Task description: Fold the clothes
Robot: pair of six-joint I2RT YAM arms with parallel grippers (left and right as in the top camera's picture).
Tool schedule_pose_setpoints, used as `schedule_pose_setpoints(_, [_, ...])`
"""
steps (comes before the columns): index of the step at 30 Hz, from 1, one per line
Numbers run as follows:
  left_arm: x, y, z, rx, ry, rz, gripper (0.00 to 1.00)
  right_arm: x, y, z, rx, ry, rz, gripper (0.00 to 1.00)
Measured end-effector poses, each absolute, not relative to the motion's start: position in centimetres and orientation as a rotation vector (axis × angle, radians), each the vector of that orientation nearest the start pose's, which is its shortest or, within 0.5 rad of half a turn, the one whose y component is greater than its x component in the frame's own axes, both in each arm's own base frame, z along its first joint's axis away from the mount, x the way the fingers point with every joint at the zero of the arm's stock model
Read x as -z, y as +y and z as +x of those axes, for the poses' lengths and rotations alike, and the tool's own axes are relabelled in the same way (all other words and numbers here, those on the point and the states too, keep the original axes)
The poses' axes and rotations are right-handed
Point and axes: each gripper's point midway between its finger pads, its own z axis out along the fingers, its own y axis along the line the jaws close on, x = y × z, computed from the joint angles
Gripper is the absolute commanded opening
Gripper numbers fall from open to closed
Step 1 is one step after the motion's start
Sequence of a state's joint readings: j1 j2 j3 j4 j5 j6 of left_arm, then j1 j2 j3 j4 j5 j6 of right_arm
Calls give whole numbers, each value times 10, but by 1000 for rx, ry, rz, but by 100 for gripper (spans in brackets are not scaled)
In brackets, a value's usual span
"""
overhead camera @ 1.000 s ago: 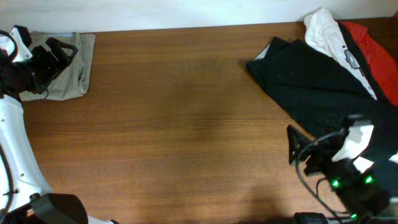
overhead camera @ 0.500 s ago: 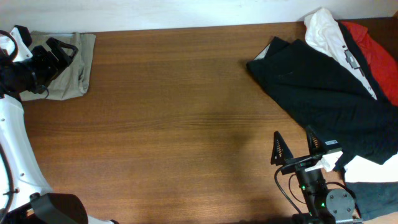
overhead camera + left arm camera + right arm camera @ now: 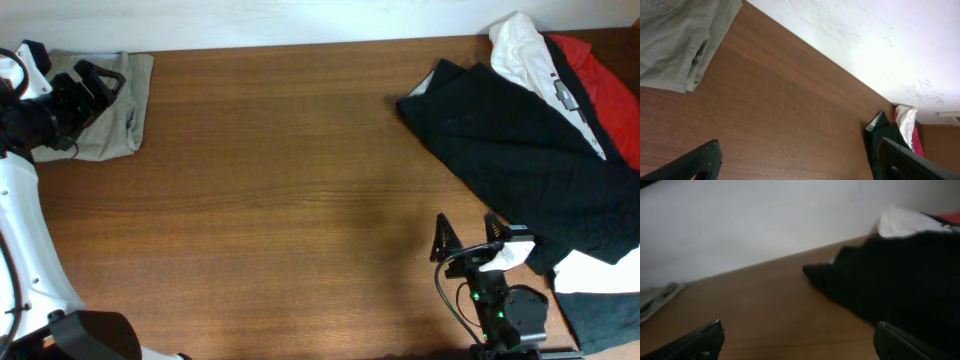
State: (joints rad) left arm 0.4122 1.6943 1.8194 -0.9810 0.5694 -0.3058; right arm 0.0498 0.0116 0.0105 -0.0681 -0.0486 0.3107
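The khaki garment (image 3: 118, 110) lies as a compact folded stack, well apart from the black garment (image 3: 520, 150), across the surface (image 3: 280, 170). This placement suggests a set-aside spot for finished items. The left gripper (image 3: 100, 82) is positioned over the stack, jaws spread wide and empty.

The black garment lies crumpled, with the white garment (image 3: 525, 50) and the red garment (image 3: 600, 80) touching its far side. These appear to be unsorted stock.

The right gripper (image 3: 467, 240) sits just beside the black garment's near edge, jaws apart and holding nothing. The judged step is drawing the right gripper back to rest.
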Motion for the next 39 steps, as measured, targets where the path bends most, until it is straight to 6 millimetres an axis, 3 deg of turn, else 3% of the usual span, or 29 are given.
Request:
schedule_pose_setpoints(24, [-299, 88, 432, 631, 2276, -586, 99, -159, 21, 245, -315, 1640, 178, 99])
schedule_pose_setpoints(27, [-279, 84, 408, 619, 2390, -686, 99, -159, 21, 245, -316, 1641, 178, 99])
schedule_pose_setpoints(29, [-272, 81, 397, 482, 2411, -679, 99, -159, 21, 245, -316, 1640, 178, 99])
schedule_pose_setpoints(31, [-282, 49, 383, 352, 2352, -536, 99, -159, 21, 245, -315, 1641, 178, 99])
schedule_pose_setpoints(34, [-295, 14, 366, 281, 2128, -316, 99, -159, 21, 245, -315, 1640, 178, 99])
schedule_pose_setpoints(35, [-286, 3, 355, 275, 2056, -253, 99, -159, 21, 245, -315, 1641, 178, 99])
schedule_pose_setpoints(36, [-261, -4, 334, 273, 2048, -225, 99, -160, 20, 245, -315, 1638, 178, 99])
schedule_pose_setpoints(39, [-200, -5, 287, 251, 2077, -228, 99, -159, 21, 245, -314, 1640, 177, 99])
